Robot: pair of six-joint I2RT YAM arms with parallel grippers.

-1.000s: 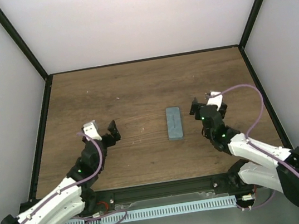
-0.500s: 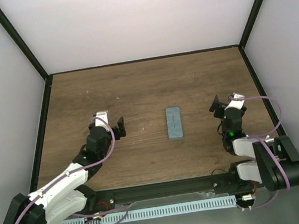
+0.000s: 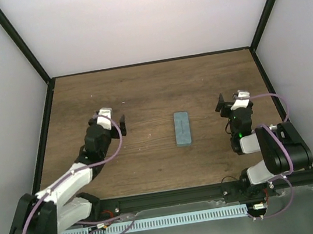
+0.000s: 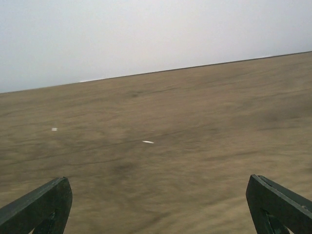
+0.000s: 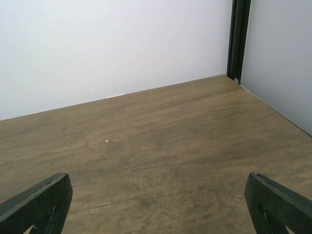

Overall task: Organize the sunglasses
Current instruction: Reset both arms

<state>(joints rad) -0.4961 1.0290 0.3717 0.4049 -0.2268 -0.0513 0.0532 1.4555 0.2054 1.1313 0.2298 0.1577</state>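
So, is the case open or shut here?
Shut. The case lies flat on the table as one closed blue-grey oblong, and none of its inside shows from above.

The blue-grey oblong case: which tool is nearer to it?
Right, by a little. The right tool is to the right of the blue-grey oblong case, open; the left tool is on its left, farther off, open too.

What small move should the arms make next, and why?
Probably just draw both arms back toward their bases. The only object on the table is the closed blue-grey case, lying between the arms; no sunglasses are in view. The left gripper and right gripper both stand open and empty, apart from the case, so nothing seems left to handle.
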